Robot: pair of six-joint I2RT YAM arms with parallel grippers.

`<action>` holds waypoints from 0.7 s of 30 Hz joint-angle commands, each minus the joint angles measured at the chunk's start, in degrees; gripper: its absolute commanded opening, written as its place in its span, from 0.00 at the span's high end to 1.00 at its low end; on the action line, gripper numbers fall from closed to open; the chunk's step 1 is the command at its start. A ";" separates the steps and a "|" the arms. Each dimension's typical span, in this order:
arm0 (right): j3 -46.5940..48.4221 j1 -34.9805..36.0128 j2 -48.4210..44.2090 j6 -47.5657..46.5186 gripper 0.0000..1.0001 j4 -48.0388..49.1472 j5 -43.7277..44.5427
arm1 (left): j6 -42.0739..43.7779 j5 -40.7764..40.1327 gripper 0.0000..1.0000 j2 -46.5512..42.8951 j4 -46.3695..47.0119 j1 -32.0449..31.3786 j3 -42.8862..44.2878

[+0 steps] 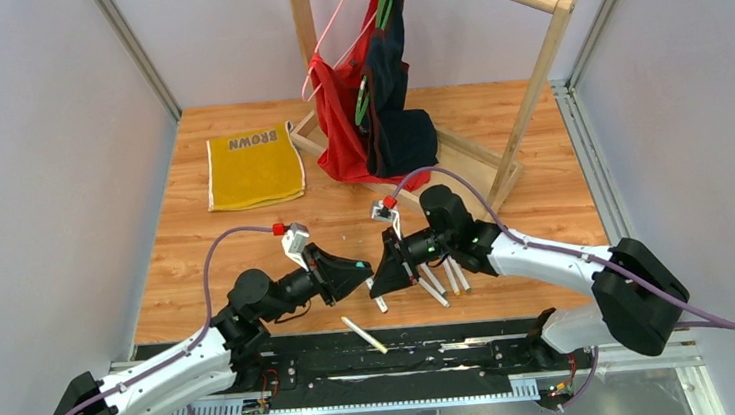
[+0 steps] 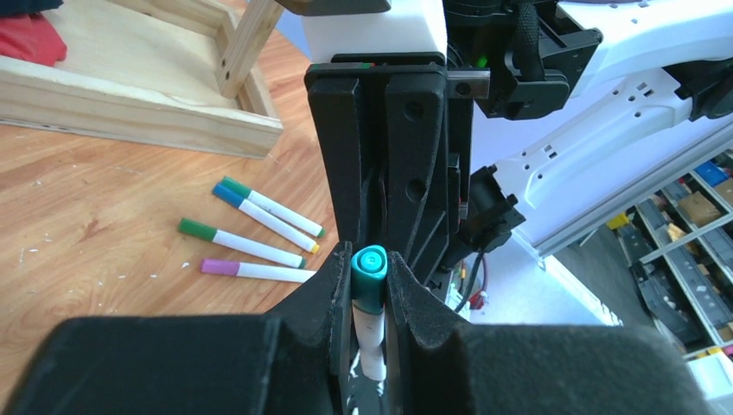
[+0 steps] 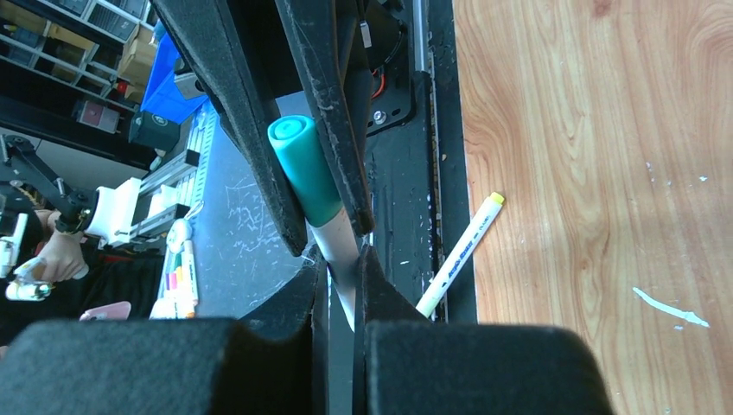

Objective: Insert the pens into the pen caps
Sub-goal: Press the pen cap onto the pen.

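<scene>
The flat yellow cloth (image 1: 255,172) carries the word "BROWN" in dark capital letters along one edge; seen from the top camera the word stands upside down. The white-barrelled marker pen with a yellow tip (image 3: 458,255) bears a line of blue print along its barrel, too small and blurred to read.
</scene>
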 commanded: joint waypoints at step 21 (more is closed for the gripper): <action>-5.31 -3.04 -12.70 -3.67 0.99 11.68 24.70 | 14.48 -8.42 0.02 -7.44 -18.62 -6.09 8.11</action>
